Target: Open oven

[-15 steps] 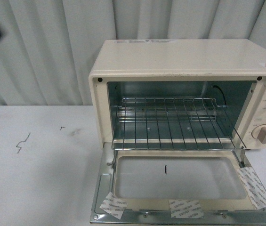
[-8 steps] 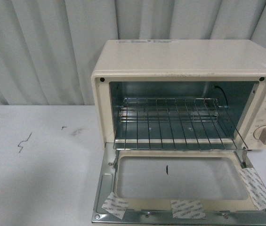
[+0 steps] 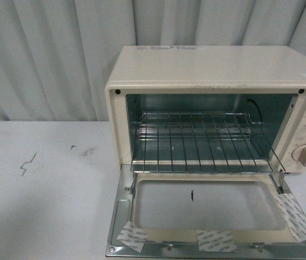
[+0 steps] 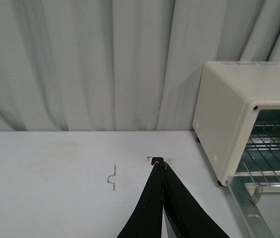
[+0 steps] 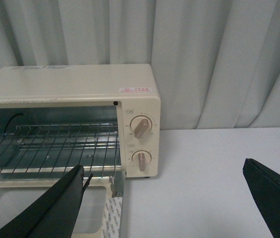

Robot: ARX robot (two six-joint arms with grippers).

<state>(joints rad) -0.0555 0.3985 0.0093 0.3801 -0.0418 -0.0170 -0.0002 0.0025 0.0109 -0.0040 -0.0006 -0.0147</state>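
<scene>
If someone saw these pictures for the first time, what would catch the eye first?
First is the cream oven on the right of the table, its door dropped flat toward the camera, so the wire rack inside shows. Next come the tape patches along the door's front edge and a dark scribble on the table at the left.

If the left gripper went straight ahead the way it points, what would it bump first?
Probably the pale pleated curtain; the shut left gripper points across the white table toward it, with the cream boxy oven off to one side. Depth is unclear.
</scene>
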